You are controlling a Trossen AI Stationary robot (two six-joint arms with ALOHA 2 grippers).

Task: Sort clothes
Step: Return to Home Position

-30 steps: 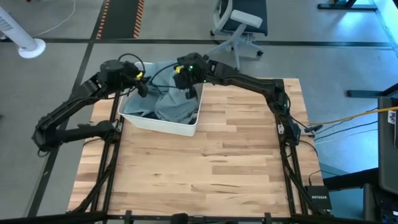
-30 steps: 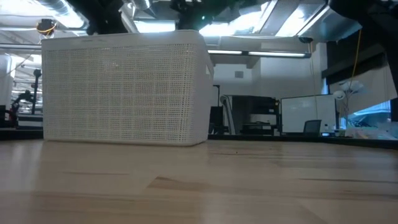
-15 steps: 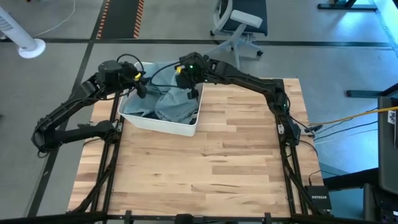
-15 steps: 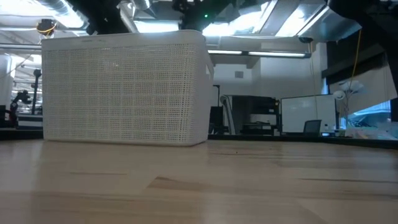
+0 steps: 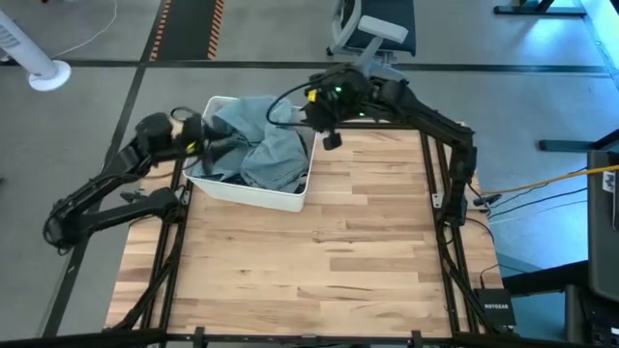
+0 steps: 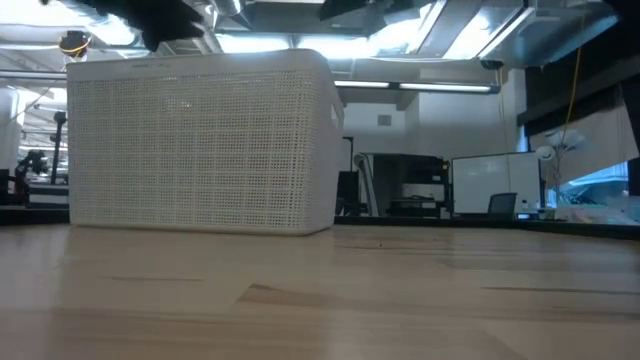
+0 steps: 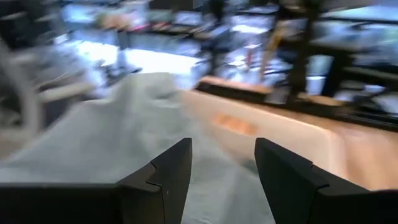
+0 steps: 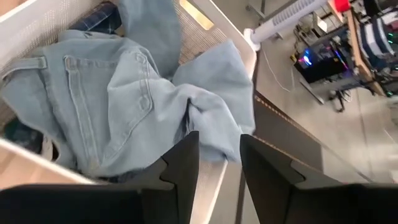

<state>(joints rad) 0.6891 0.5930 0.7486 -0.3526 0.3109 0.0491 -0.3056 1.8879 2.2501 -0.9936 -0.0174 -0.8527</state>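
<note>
Right pincer (image 8: 217,146) hangs by the bin's far right corner, fingers parted and empty. Left pincer (image 7: 221,155) is at its left rim, likewise parted and empty. On the tabletop (image 5: 319,251), the white bin (image 5: 247,196) holds the light blue denim (image 5: 271,155), likely soft, floppy and weighty; best pinched at a thick seam.

a light wood-plank table (image 5: 329,251) bears a white bin (image 5: 253,197) with mesh walls. the bin stands upright at the table's far left corner, slightly askew to the table's edges.

text: NETGEAR | on: black box (image 5: 494,309) | high view, lower right
</note>
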